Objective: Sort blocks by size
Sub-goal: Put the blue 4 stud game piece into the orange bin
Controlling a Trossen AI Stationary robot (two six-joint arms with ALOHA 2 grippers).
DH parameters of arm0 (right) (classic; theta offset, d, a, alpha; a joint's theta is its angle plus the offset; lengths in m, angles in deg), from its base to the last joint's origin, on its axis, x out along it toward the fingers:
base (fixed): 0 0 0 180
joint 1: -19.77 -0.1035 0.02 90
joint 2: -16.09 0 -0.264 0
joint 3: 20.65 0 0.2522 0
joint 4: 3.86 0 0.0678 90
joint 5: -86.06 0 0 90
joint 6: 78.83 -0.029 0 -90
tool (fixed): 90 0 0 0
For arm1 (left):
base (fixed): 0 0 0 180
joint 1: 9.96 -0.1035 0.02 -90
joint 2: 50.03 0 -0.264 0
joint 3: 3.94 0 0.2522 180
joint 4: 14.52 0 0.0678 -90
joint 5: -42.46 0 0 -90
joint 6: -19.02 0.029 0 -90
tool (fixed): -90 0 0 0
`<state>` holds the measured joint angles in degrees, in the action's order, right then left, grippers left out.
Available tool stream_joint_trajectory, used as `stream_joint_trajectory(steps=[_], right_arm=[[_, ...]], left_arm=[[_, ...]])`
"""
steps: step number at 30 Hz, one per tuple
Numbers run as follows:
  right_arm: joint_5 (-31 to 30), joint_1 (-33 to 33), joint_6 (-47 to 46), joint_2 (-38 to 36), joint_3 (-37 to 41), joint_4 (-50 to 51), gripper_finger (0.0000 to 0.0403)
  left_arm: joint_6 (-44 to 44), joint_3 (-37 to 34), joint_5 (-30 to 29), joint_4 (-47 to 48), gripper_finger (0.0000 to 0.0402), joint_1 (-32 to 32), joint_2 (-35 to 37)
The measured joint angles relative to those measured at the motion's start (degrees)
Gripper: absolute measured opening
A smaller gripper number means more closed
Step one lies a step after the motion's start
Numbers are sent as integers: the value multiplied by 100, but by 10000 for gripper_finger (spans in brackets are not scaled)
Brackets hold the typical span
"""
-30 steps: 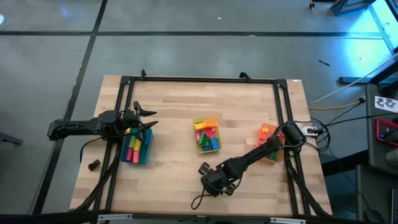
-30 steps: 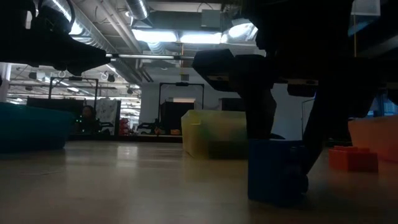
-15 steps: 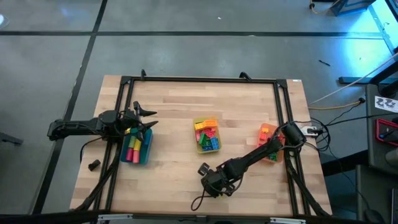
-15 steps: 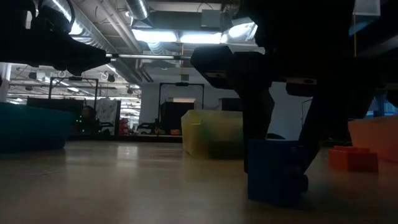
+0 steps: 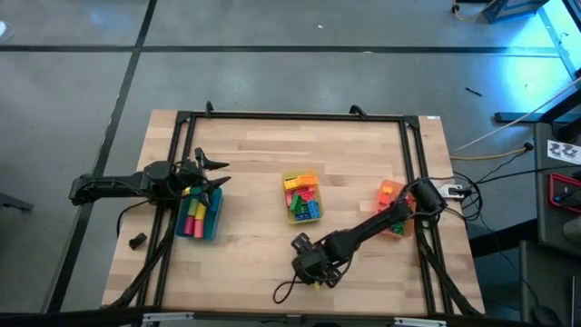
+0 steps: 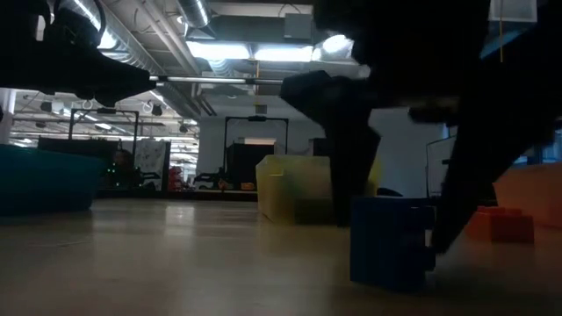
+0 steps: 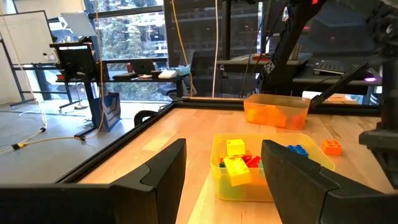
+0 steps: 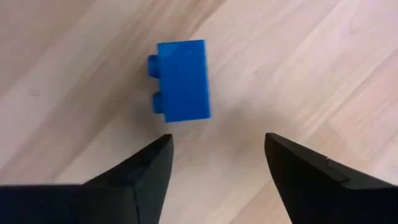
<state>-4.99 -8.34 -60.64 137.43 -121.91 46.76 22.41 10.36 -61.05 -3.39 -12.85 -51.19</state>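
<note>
My right end effector [image 8: 214, 168] hangs spread over the small blue studded plastic block [image 8: 181, 79] lying free on the wooden bench [image 5: 254, 163], low centre of the high view, probably lining up a pick, while my left end effector [image 5: 211, 173] waits open over the translucent blue bin [image 5: 201, 218].

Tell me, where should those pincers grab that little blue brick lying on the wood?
Probably from straight above, across the blue brick's two long flat faces. It lies on its side on the bare table, studs pointing sideways, nothing crowding it. The right gripper is open beside it, fingers apart; turning it so one finger lands on each flat face looks the surest hold.
</note>
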Motion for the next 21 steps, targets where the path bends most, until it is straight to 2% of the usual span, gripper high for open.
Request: stream_joint_trajectory(steps=[5,21], right_arm=[[99,-1,-403,-2,-374,635,259],[707,-3,-780,-9,-375,65,260]], left_arm=[[0,0,0,0,194,0,-1],[0,0,0,0,194,0,1]])
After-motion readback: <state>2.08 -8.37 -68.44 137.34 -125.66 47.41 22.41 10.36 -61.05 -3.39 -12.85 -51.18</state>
